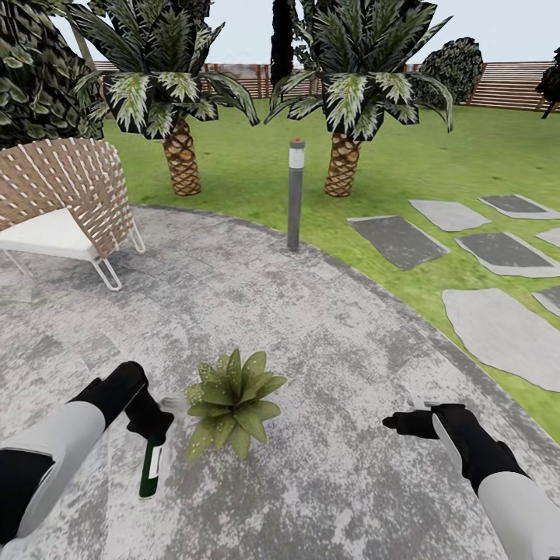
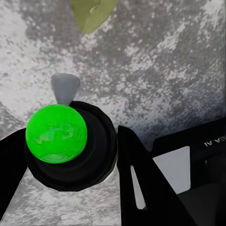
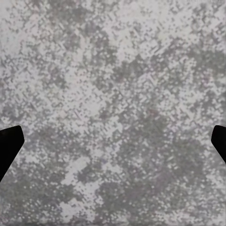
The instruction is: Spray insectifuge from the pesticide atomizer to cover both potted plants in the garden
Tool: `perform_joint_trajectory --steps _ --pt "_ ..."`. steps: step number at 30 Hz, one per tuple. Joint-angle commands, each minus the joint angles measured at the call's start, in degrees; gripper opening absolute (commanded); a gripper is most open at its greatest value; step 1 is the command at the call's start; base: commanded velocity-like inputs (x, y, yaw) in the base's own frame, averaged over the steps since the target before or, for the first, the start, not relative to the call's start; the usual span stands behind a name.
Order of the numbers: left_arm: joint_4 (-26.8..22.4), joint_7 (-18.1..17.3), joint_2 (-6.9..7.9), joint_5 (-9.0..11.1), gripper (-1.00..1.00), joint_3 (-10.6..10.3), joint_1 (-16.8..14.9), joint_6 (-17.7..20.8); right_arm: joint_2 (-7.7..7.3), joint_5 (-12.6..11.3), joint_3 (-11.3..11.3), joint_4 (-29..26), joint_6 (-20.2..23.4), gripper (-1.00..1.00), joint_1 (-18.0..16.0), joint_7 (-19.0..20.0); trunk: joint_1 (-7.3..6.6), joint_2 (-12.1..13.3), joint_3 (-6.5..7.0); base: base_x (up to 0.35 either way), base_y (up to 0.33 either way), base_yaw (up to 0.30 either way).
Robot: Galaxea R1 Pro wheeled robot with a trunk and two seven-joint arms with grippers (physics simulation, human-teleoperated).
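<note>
Your left gripper pinches the pesticide atomizer, which hangs upright; the potted plant lies at about its 2 o'clock, just beside. Nozzle direction seems plantward. Your right gripper is spread, empty.

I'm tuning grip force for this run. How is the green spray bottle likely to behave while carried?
The pesticide atomizer hangs below the left gripper, held near its top, so it may swing. It looks like a stiff, smooth bottle, so probably a little slippery. Slim and tall, it would likely tip if set down on the paving.
</note>
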Motion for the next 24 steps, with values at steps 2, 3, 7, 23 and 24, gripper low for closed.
perform_joint_trajectory --steps 2,3,7,23,24 --pt "-0.1 -0.6 0.02 -0.7 -1.0 -0.1 -0.2 0.2 0.01 -0.1 -0.1 -0.1 0.3 1.0 0.0 0.2 -0.01 0.0 -0.05 0.0 0.0 0.0" --pt "-0.1 -0.6 0.02 -0.7 -1.0 -0.1 -0.3 0.2 0.01 -0.1 -0.1 0.0 0.3 1.0 0.0 0.1 -0.01 0.0 -0.05 0.0 0.0 0.0" --pt "-0.1 -0.6 -0.07 -0.7 -1.0 -0.2 -0.1 0.2 0.01 -0.1 -0.1 -0.1 0.3 1.0 0.0 0.1 -0.01 0.0 -0.05 0.0 0.0 0.002" --pt "-0.7 -0.5 -0.24 -0.7 -1.0 0.0 4.1 0.1 0.1 -0.1 -0.1 0.1 0.3 1.0 0.0 0.1 -0.01 0.0 -0.05 0.0 0.0 0.192" --pt "-0.7 -0.5 -0.24 -0.7 -1.0 0.0 4.1 0.1 0.1 -0.1 -0.1 0.1 0.3 1.0 0.0 0.1 -0.01 0.0 -0.05 0.006 0.0 0.026"
